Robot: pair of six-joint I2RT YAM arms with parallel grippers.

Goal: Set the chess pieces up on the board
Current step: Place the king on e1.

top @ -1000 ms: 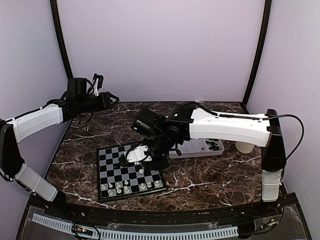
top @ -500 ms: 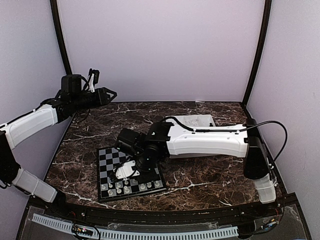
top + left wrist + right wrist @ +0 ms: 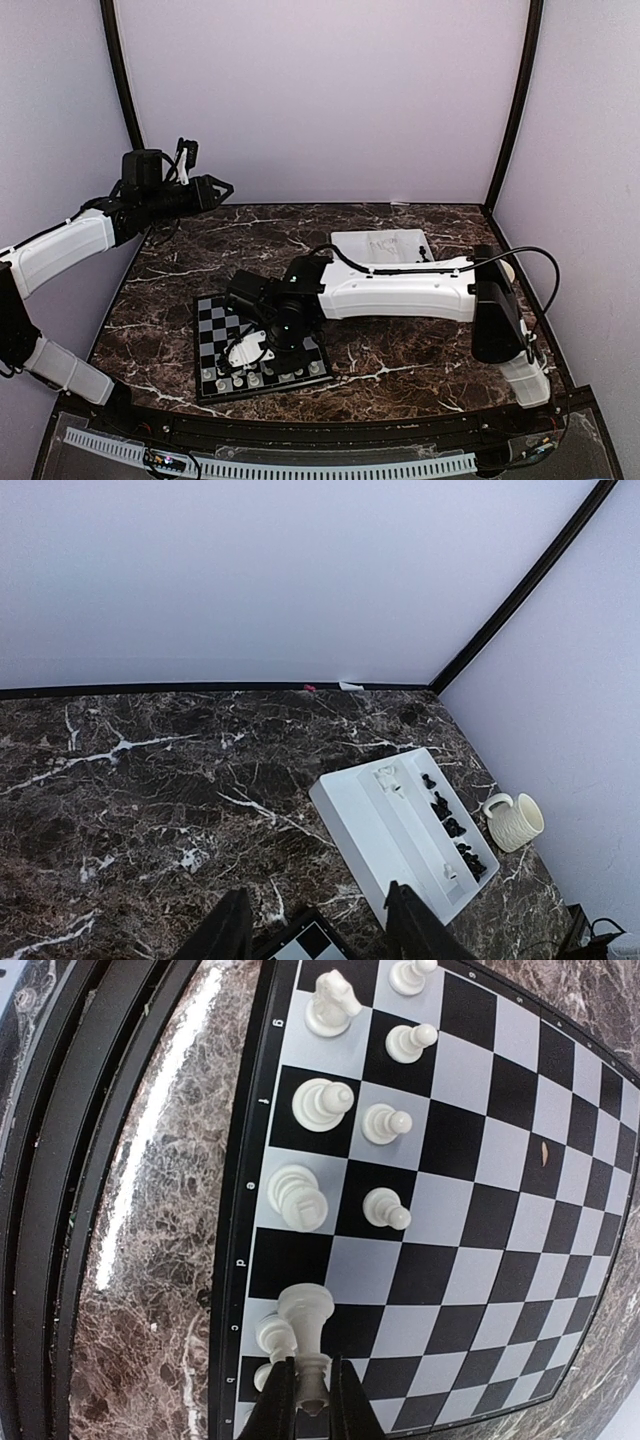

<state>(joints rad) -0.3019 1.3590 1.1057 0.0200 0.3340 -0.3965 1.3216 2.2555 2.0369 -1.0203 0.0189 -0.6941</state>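
Right fingers [image 3: 272, 1410] are clenched on a white piece [image 3: 306, 1312], which has been carried from the tray [image 3: 380, 245] side to the board [image 3: 470, 1210]'s near rank, beside white pieces [image 3: 300, 1195] already set. Placement is judged imminent; black pieces [image 3: 445, 825] are left in the tray. Left fingers [image 3: 228, 935] are held parted, empty, high above the surface [image 3: 150, 780].

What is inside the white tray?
Black chess pieces line the narrow compartment, white pieces at either end; the wide one shows none. The left tool covers one corner of the tray.
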